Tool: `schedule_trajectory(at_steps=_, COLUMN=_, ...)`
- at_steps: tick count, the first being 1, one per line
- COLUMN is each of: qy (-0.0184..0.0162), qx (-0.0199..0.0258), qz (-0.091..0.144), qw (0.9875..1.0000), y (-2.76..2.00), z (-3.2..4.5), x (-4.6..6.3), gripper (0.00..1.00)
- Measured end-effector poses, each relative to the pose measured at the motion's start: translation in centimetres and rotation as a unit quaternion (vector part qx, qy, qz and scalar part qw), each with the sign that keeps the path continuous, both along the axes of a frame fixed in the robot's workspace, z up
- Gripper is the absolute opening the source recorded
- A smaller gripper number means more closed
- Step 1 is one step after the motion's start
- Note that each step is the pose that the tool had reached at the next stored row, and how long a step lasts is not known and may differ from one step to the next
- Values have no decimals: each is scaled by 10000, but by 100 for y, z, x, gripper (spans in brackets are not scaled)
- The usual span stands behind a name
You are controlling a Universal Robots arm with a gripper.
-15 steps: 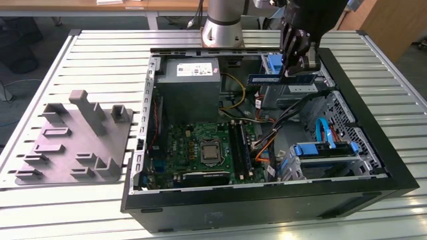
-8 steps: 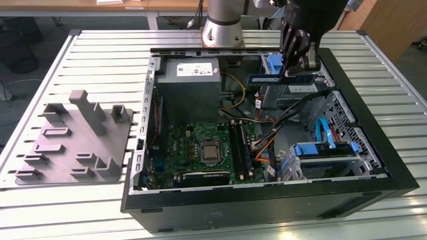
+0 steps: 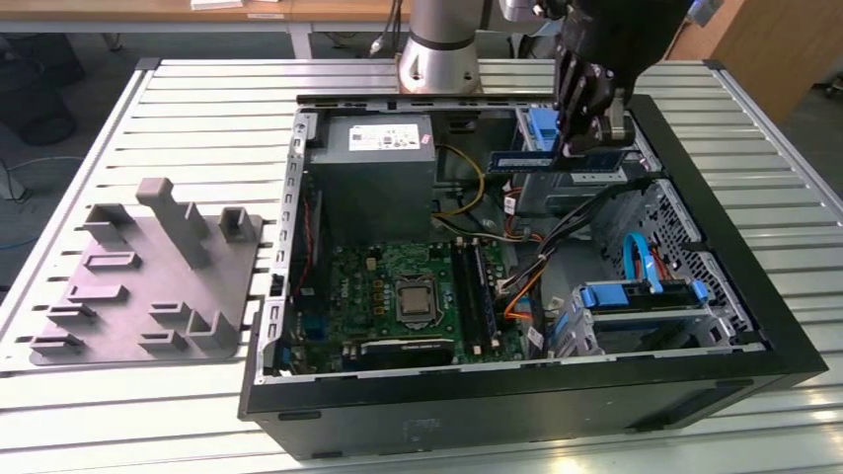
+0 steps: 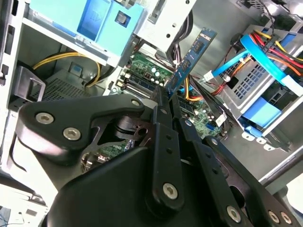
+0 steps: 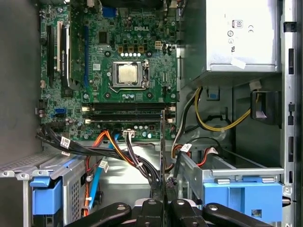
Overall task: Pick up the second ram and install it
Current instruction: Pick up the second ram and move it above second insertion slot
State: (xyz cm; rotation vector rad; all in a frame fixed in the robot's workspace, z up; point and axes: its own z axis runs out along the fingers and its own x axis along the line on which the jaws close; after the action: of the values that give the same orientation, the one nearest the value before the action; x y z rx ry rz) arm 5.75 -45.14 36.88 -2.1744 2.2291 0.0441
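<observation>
Setting, exterior view. Beneath my pincer (image 3: 593,146) spreads a work table (image 3: 197,99) of pale ribbed metal slats, evenly lit and faintly glossy. Beyond my pincer, past the table's far edge, stands a light wooden desk (image 3: 132,12) on a white leg (image 3: 302,39). Near my pincer, to the exterior view's right, rises a brown wooden panel (image 3: 777,49). Well away from my pincer, to the exterior view's left, lies dark floor (image 3: 16,222) with a thin blue cable (image 3: 30,166) and a dark bulky shape (image 3: 39,99) I cannot identify.
</observation>
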Motion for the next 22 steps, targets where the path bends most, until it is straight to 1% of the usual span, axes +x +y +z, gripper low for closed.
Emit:
schedule_trajectory(at_steps=10, qy=0, qx=0, qz=0, qw=10000, y=-47, z=-77, x=-114, gripper=14)
schedule_trajectory(at_steps=18, qy=0, qx=0, qz=0, qw=10000, y=-59, z=-154, x=-169, gripper=14)
schedule_trajectory(at_steps=22, qy=0, qx=1, qz=0, qw=10000, y=-67, z=-212, x=-187, gripper=14)
